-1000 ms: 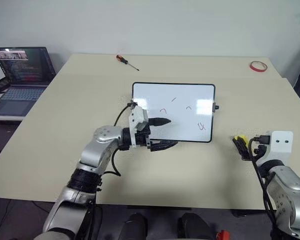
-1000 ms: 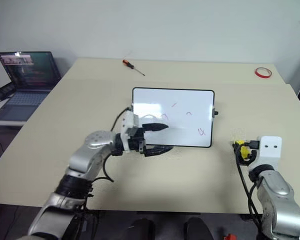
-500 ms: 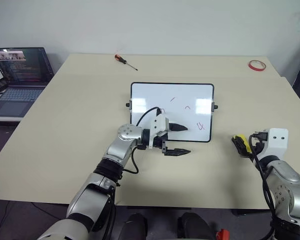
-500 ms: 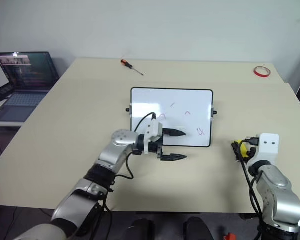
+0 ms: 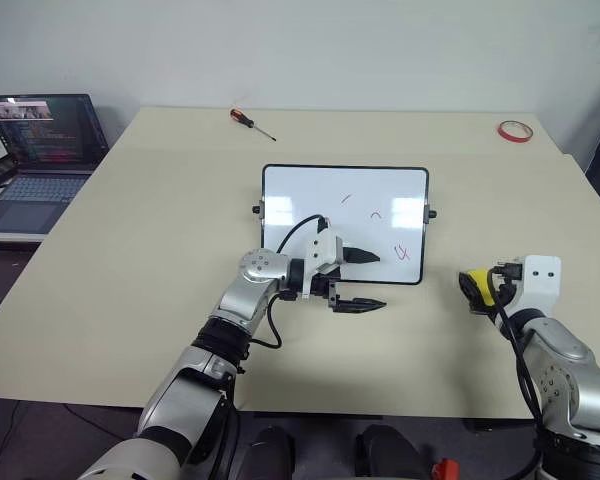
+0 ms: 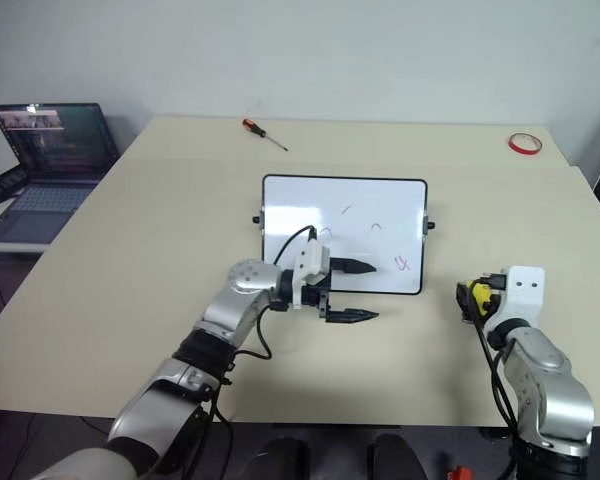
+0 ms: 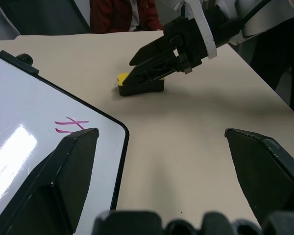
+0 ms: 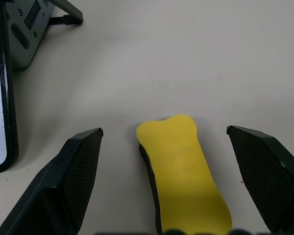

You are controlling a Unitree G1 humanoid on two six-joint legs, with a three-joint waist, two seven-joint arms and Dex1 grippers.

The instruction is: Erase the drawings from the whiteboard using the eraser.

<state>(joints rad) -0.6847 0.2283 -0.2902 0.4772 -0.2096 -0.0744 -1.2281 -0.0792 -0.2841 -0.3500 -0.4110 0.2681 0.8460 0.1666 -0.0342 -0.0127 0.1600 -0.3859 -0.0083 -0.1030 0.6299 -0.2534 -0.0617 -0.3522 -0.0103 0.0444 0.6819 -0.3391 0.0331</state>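
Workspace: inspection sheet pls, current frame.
Surface: beige table, flat.
Job's things: whiteboard propped up mid-table, red drawings unerased; yellow eraser on the table beside the board, not gripped.
Clutter: screwdriver and red tape ring at the far edge.
Grippers: left gripper open at the board's near edge; right gripper open, straddling the eraser.
Cables: black cable looping off the left wrist.
Surroundings: open laptop on a side desk.
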